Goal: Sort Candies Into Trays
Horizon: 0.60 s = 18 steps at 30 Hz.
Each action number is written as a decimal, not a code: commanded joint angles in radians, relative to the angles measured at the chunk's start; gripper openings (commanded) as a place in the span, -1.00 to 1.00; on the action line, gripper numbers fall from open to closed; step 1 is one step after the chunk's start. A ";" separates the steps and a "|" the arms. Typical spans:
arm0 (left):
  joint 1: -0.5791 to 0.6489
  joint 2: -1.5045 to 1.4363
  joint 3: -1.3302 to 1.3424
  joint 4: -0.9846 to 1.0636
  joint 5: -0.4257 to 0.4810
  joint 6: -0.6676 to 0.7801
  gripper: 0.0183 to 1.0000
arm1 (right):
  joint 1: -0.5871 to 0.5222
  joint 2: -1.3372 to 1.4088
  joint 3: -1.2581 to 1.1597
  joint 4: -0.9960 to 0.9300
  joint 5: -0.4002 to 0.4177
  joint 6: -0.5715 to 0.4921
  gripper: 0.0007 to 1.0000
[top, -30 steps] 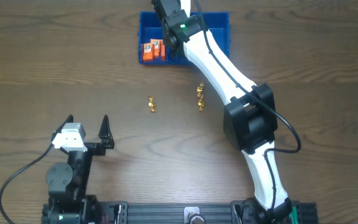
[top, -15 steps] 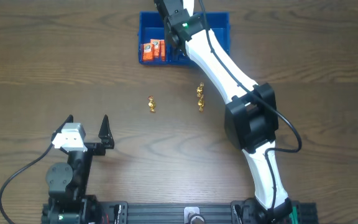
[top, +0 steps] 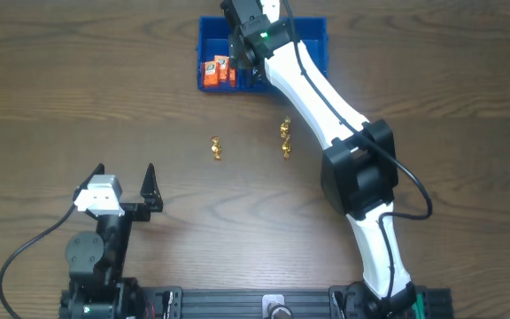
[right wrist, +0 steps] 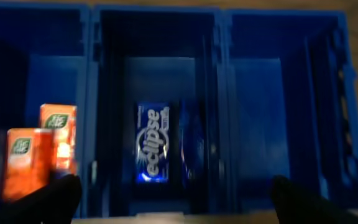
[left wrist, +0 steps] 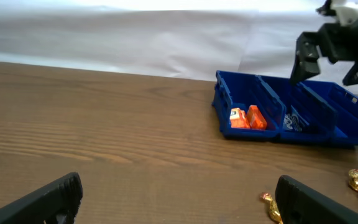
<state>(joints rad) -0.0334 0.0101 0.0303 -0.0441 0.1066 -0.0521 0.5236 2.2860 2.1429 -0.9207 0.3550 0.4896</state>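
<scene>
Your right gripper [right wrist: 176, 198] is hanging over the blue tray [top: 315, 35], above its middle compartment. Its jaws are standing wide apart and are gripping nothing. Your left gripper [top: 124, 170] is hanging high over the near left part of the brown wooden table [top: 60, 106], well apart from the tray. It too is gaping wide and is holding nothing.

The tray is sitting at the far side of the table, about midway across in the top view. Two orange boxes [right wrist: 41, 149] are standing side by side in the compartment at the tray's left end as the top view shows it. A blue pack [right wrist: 152, 143] is lying flat in the middle compartment, with a second, darker pack just beside it.

Three gold-wrapped candies [top: 217, 147] are lying loose on the bare wood between the tray and the arms. One is lying alone toward the left, and two are lying close together nearer the right arm, one just beyond the other.

The wood grain is running across the table from side to side. A black rail [top: 237, 297] is running along the near edge, carrying both arm bases. Beyond the far edge, a plain white backdrop [left wrist: 135, 37] is closing off the room.
</scene>
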 commanded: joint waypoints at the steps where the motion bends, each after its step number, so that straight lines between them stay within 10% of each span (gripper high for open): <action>1: 0.004 -0.006 -0.026 -0.023 0.020 -0.008 1.00 | 0.127 -0.194 0.005 -0.118 0.009 0.018 1.00; 18: 0.004 -0.006 -0.026 -0.023 0.020 -0.008 1.00 | 0.293 -0.187 -0.463 0.075 -0.201 0.245 1.00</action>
<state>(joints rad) -0.0334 0.0101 0.0303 -0.0441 0.1066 -0.0521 0.8146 2.0827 1.7657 -0.9051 0.2199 0.6884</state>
